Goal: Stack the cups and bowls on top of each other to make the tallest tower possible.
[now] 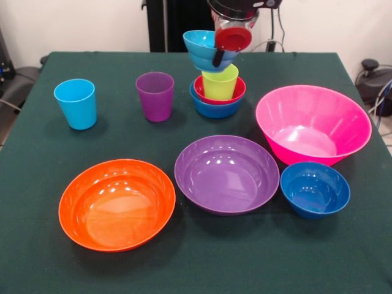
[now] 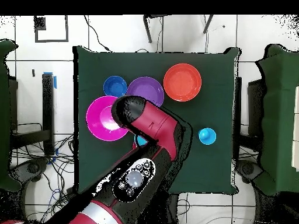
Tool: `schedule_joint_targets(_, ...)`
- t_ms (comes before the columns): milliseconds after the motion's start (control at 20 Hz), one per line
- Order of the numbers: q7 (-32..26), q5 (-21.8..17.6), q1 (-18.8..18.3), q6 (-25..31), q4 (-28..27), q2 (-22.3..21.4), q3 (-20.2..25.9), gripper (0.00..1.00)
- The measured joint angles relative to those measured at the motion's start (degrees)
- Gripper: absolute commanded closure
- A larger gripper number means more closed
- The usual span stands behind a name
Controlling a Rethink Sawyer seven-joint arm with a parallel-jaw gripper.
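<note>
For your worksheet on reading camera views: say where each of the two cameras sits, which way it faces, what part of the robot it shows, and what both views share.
Front view: across the table, facing the robot; shows the gripper at the cyan bowl atop the tower.
Overhead view: above, looking straight down; the arm hides the tower.
Shared: pink bowl, orange bowl, light blue cup.

Lighting: bright, even, from overhead; soft shadows beneath bowls (image 1: pixel 226 174); glare spots on glossy interiors; focus sharp.
</note>
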Motion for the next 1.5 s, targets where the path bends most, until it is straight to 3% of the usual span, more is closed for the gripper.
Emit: schedule_joint_targets(1500,0.0,1.9,0.0,0.0,0.0,-0.3,2.8,1.0)
